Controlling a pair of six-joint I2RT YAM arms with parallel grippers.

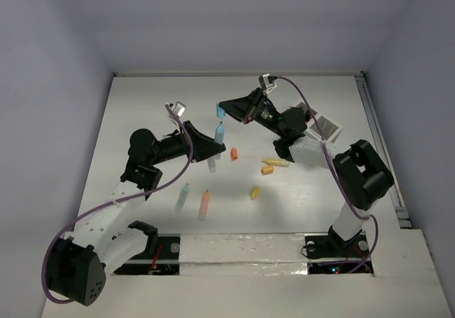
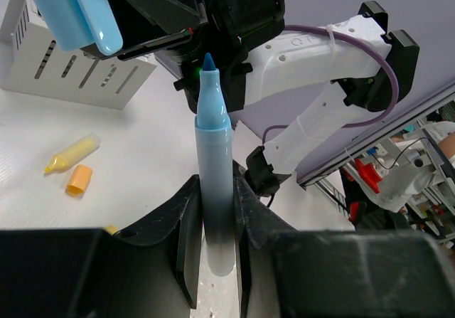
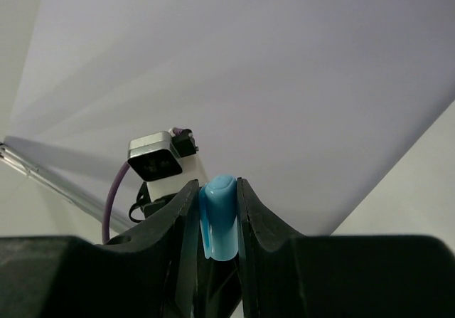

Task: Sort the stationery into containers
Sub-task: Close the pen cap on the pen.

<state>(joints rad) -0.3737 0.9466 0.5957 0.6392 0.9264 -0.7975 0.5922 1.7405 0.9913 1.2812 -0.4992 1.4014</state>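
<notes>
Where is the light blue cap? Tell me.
Top view, mid-table: the light blue cap is pinched in the right hand, close to the tip of the uncapped light blue marker gripped by the left hand, not yet on it.

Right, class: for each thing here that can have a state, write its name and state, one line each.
Light blue marker: uncapped, gripped.
Light blue cap: off its marker, gripped.
Left gripper: shut on the marker.
Right gripper: shut on the cap.
Yellow highlighter: lying loose, outside the box.
White box: standing, contents not visible.
</notes>
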